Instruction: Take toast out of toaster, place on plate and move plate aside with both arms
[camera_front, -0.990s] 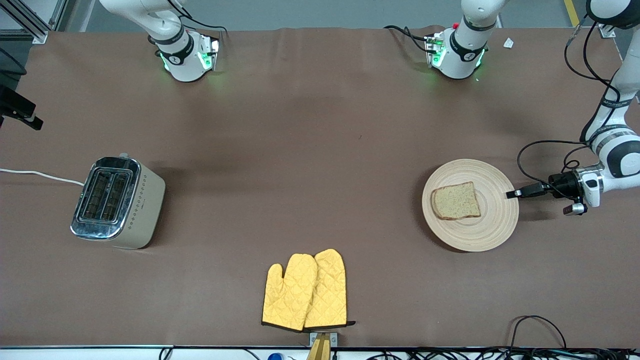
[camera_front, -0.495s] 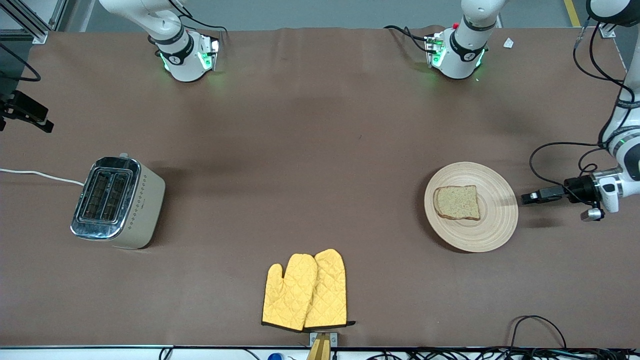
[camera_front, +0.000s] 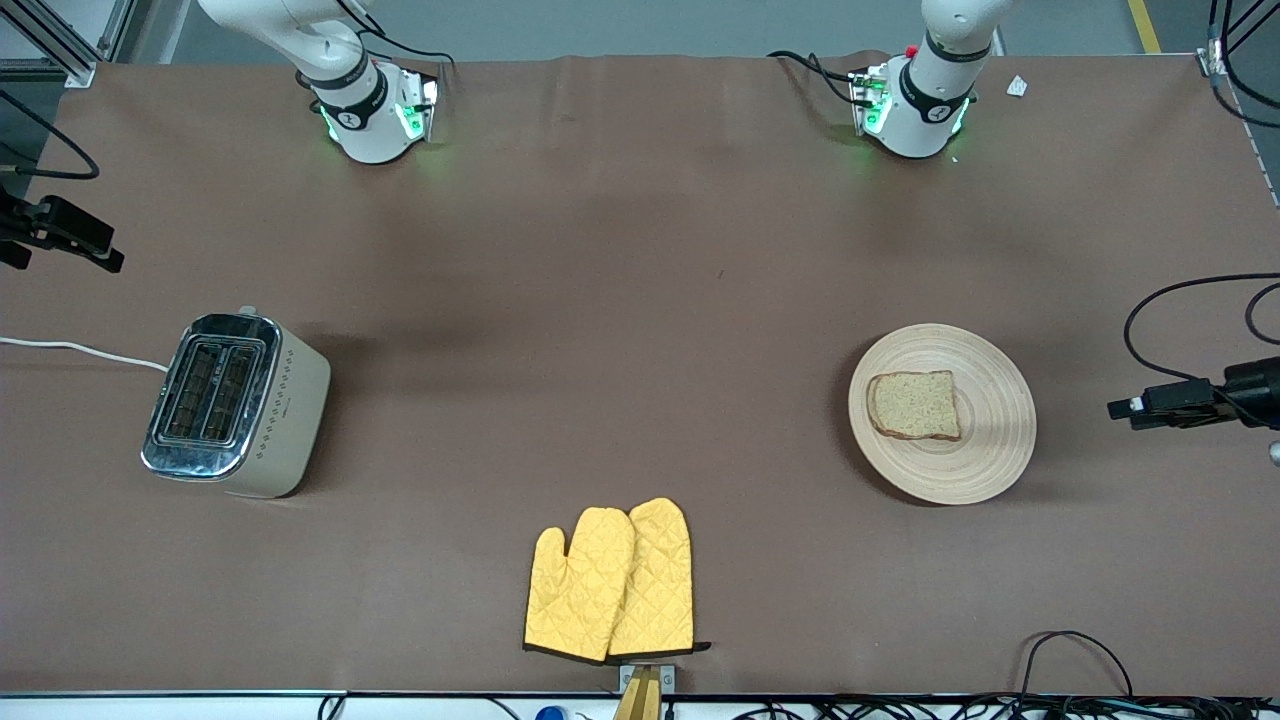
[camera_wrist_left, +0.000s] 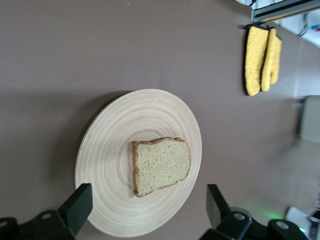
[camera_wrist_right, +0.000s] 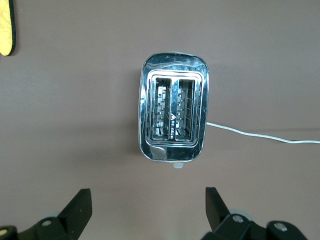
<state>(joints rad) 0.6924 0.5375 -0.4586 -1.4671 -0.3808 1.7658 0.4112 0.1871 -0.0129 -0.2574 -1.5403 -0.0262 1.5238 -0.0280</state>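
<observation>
The round, flat, light wooden plate (camera_front: 942, 413) lies on the brown tabletop (camera_front: 640, 300) toward the left arm's end, with the squarish slice of light brown speckled toast (camera_front: 913, 404) flat on it, off centre toward the toaster's end. The plate looks stiff and light, its low smooth rim the only place to pinch; a tilted lift would likely let the dry, crumbly toast slide. The left gripper (camera_wrist_left: 147, 204) hovers with jaws wide apart and empty, apart from the plate near the tabletop's edge. The right gripper (camera_wrist_right: 148, 204), jaws also spread and empty, hangs above the cream-beige, chrome-topped toaster (camera_front: 233, 404), whose two slots show empty, near the right arm's edge.
</observation>
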